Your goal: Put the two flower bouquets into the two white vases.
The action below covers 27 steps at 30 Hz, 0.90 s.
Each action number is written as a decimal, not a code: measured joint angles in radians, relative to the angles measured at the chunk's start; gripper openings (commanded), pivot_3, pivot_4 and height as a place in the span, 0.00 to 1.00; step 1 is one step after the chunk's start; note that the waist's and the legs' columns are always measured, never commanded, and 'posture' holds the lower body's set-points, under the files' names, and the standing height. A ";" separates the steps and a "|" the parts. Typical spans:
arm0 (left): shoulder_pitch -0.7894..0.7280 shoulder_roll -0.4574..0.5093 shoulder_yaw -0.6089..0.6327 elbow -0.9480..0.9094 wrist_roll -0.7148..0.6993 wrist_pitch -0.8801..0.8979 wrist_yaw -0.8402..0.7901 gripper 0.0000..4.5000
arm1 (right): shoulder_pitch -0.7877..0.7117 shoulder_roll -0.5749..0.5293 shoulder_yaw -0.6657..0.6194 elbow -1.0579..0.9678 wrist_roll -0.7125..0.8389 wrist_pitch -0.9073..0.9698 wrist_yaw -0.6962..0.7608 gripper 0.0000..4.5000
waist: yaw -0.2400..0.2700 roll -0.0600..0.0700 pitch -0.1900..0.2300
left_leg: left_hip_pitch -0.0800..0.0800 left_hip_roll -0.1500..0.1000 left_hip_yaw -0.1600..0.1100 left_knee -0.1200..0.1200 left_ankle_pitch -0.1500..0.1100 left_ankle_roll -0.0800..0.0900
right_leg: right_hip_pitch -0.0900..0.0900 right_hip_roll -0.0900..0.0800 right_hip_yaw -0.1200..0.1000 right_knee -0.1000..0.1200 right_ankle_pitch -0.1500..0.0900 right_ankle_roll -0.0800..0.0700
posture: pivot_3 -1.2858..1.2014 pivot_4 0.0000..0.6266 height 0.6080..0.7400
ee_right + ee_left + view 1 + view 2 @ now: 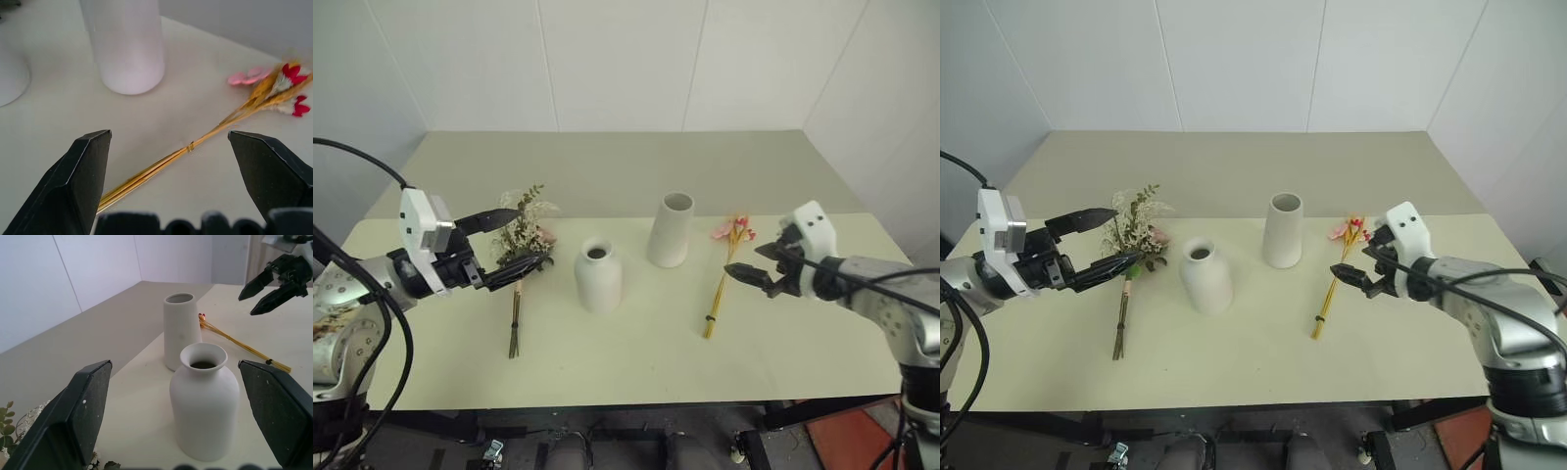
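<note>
Lying flat on the table [636, 362], the bushy bouquet [522, 257] was at the left and the slim yellow-stalked bouquet [725, 274] at the right, with the 2 vases upright between them: short bottle vase [598, 276] nearer, tall vase [671, 229] farther. I saw my left gripper [512, 237] spread wide above the bushy heads, holding nothing; my right gripper [749, 262] hung open and empty over the yellow stalks.

Worktop [636, 362]: pale yellow-green, matte, running back to a grey-beige strip before the wall. White panelled wall [626, 59] behind, with vertical seams. Below the worktop's front edge, a dark frame [803, 411]; patch of red floor [847, 441] at right.
</note>
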<state>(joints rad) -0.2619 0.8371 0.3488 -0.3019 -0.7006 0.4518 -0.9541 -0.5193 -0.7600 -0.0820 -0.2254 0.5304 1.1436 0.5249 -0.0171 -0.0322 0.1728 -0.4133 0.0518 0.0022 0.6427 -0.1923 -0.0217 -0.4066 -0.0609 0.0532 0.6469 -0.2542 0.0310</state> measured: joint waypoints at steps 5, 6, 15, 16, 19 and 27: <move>-0.006 0.000 0.000 0.007 0.004 -0.008 -0.014 1.00 | -0.097 0.069 0.056 0.120 -0.046 0.159 -0.093 1.00 | 0.002 0.000 0.000 | -0.002 0.000 0.000 0.000 0.000 0.000 | -0.002 0.000 0.000 0.000 0.000 0.000 | 0.52 0.24 1.00; -0.007 0.000 0.000 0.008 0.000 -0.008 -0.020 1.00 | -0.105 0.075 0.074 0.138 -0.062 0.162 -0.099 1.00 | 0.001 0.000 0.000 | -0.002 0.000 0.000 0.000 0.000 0.000 | -0.002 0.000 0.000 0.000 0.000 0.000 | 0.52 0.24 1.00; -0.014 0.086 0.040 0.035 -0.084 0.043 -0.140 1.00 | -0.193 0.165 0.152 0.316 -0.178 0.138 -0.156 1.00 | -0.009 0.000 0.000 | -0.001 0.000 0.000 0.000 0.000 0.000 | -0.002 0.001 0.000 0.001 0.000 0.001 | 0.52 0.24 1.00; -0.014 0.092 0.045 0.037 -0.087 0.048 -0.148 1.00 | -0.202 0.172 0.156 0.329 -0.190 0.132 -0.157 1.00 | -0.011 0.000 0.000 | -0.001 0.000 0.000 0.000 0.000 0.000 | -0.002 0.001 0.000 0.001 0.000 0.001 | 0.52 0.24 1.00; -0.014 0.095 0.049 0.040 -0.093 0.054 -0.158 1.00 | -0.213 0.179 0.183 0.344 -0.219 0.115 -0.157 0.92 | -0.015 -0.001 -0.001 | -0.001 0.000 0.000 0.000 0.000 0.000 | -0.002 0.001 0.000 0.001 0.000 0.001 | 0.52 0.24 1.00; -0.012 0.095 0.065 0.038 -0.115 0.058 -0.155 1.00 | -0.221 0.196 0.208 0.379 -0.283 0.059 -0.152 0.39 | -0.025 -0.003 -0.002 | 0.000 0.001 0.000 0.000 0.000 0.000 | -0.001 0.001 0.000 0.001 0.000 0.001 | 0.52 0.24 1.00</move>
<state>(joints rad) -0.2737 0.9321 0.4135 -0.2640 -0.8153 0.5094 -1.1094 -0.7405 -0.5643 0.1263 0.1537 0.2473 1.2021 0.3725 -0.0420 -0.0356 0.1707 -0.4130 0.0523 0.0020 0.6427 -0.1923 -0.0216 -0.4075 -0.0600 0.0532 0.6476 -0.2545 0.0322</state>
